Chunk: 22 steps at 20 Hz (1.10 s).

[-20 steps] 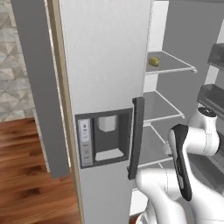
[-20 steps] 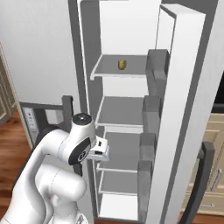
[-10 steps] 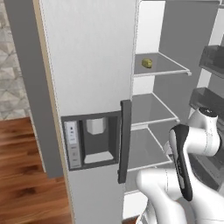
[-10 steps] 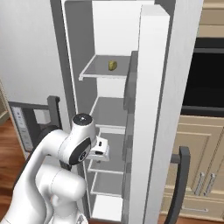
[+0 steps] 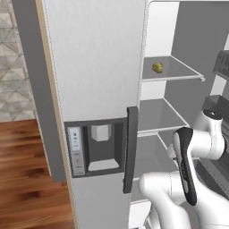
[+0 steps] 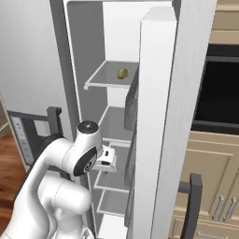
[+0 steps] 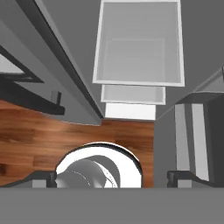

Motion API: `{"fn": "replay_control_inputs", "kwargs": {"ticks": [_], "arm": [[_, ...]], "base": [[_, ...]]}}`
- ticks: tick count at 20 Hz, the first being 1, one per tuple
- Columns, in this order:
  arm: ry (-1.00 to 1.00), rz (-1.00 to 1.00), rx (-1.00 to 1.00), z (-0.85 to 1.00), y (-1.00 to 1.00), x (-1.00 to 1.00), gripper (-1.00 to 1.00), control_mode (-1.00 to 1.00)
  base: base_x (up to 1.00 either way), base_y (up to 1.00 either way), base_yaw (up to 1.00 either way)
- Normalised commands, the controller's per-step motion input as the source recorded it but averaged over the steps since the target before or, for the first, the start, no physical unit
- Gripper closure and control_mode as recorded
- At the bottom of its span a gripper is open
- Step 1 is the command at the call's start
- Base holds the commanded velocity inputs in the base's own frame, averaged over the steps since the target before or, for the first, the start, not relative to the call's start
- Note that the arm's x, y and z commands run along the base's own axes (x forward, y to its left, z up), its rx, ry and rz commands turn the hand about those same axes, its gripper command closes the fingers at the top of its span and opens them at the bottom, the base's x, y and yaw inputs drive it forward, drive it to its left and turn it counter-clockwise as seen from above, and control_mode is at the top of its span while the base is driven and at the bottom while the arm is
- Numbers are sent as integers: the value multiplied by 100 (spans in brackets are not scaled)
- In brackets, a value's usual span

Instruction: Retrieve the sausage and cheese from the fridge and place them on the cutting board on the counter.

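- We face the fridge point(image 5: 98, 53) in a kitchen with a reddish wood floor point(image 5: 22, 179); its right door point(image 6: 163, 116) stands swung out, and patterned wall tile point(image 5: 18, 76) shows to the far left.
- Nearest us in the left base view is the closed left door with its recessed water dispenser point(image 5: 100, 147) and a dark vertical handle point(image 5: 130, 147) at the door's edge, just beside the open compartment.
- In the right base view the open door's white edge rises between the shelves and the beige cabinets point(image 6: 210, 182); a second dark handle point(image 6: 191, 205) shows low on it, and a black oven front point(image 6: 221, 88) sits beyond.
- Dark door bins point(image 6: 131, 102) hang on the inner face of that door, close to the shelf fronts.
- Our arm is folded in front of the lower shelves, elbow raised, with the hand turned downward near the middle shelf level.
- The gripper point(image 7: 113, 177) looks down at the floor and the white shelves point(image 7: 138, 48); its two dark tips stand far apart at the frame's sides, spread wide with nothing between them.
- Farther in, the cheese point(image 5: 157, 67) lies alone on the upper shelf point(image 5: 179, 71), around its middle, well above the hand.
- We cannot make out the sausage on any shelf.
- Compared with half a second ago, the whole picture has shifted: the base has moved, so the left door looms larger and the oven has come into the right base view; the arm's fold looks the same.
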Motion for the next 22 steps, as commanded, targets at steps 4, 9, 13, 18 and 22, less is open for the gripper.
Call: {"fn": "replay_control_inputs", "kwargs": {"ticks": [4,9,13,18,22], "arm": [[0,0,0,0,0,0,-100,100],[0,0,0,0,0,0,-100,100],[0,0,0,0,0,0,-100,100],[0,0,0,0,0,0,-100,100],[0,0,0,0,0,0,-100,100]], "base": [[36,-30,14],[19,-13,6],[0,0,0],[0,0,0],[0,0,0]]}}
